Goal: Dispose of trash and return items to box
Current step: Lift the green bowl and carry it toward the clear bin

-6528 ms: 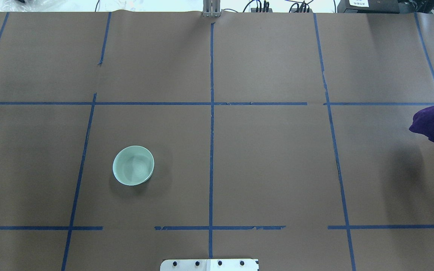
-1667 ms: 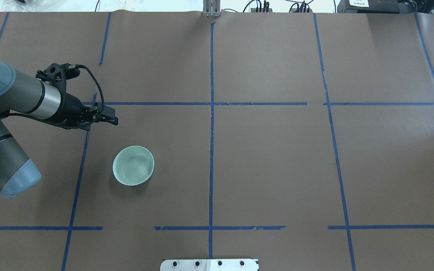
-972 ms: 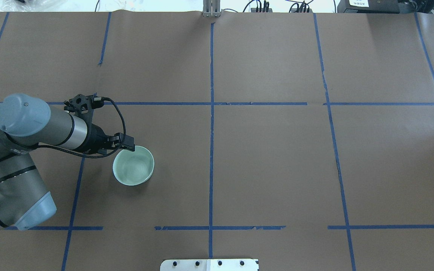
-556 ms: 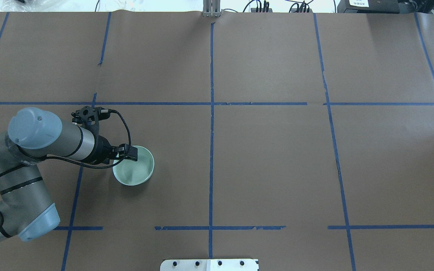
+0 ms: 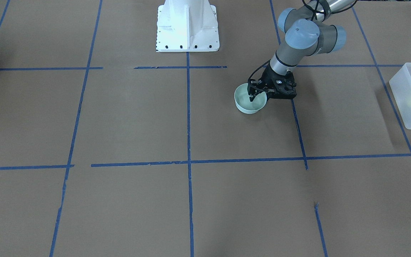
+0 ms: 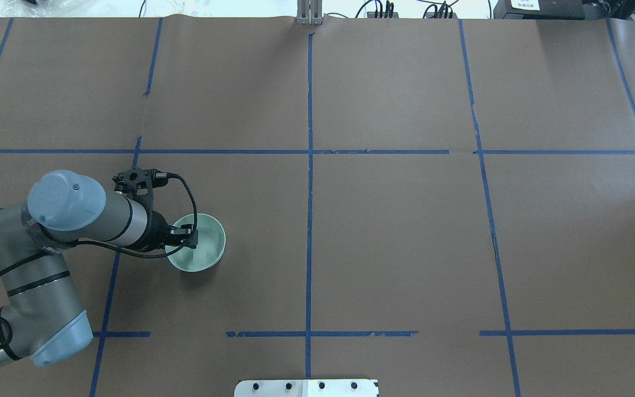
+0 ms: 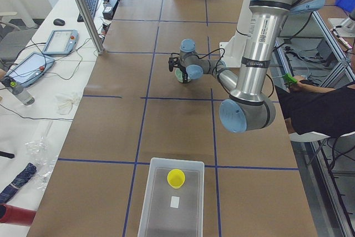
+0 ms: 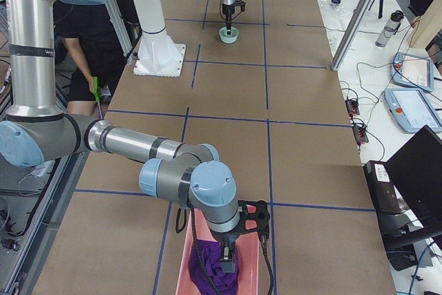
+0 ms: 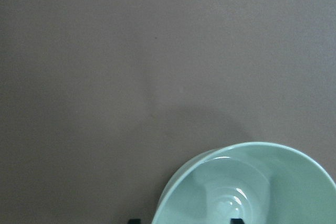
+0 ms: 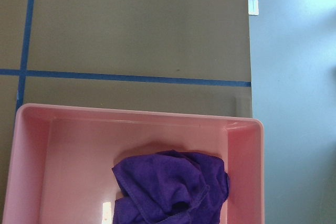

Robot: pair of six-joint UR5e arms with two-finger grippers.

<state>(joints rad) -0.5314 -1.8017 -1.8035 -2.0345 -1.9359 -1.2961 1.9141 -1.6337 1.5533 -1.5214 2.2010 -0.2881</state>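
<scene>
- The left gripper (image 6: 188,240) is lowered onto a pale green bowl (image 6: 208,252), at the side of its rim toward the robot's left.
- The bowl is stood upright on the brown-papered surface (image 6: 405,231), just beside one of the blue tape lines (image 6: 309,248) by which that surface is divided.
- The left jaws are seen released and set astride the rim. In the left wrist view one fingertip (image 9: 133,221) is placed outside the bowl's wall and the other inside the hollow, and a gap is left between the outer fingertip and the wall.
- The yellow cup (image 7: 176,178) is found inside the box (image 7: 145,203), a frosted translucent tub placed at the end of the surface on the robot's left, well apart from the bowl.
- A small white piece (image 7: 175,201) is seen on the box's floor, near the cup.
- The right gripper (image 8: 228,266) is held over a pink bin (image 10: 136,113) at the opposite end of the surface, and a crumpled purple cloth (image 10: 173,182) is contained in that bin.
- Whether the right jaws are released or clenched cannot be told, since they are caught only in a side view.
- The white pedestal (image 5: 187,25) is bolted to the surface at the robot's side.
</scene>
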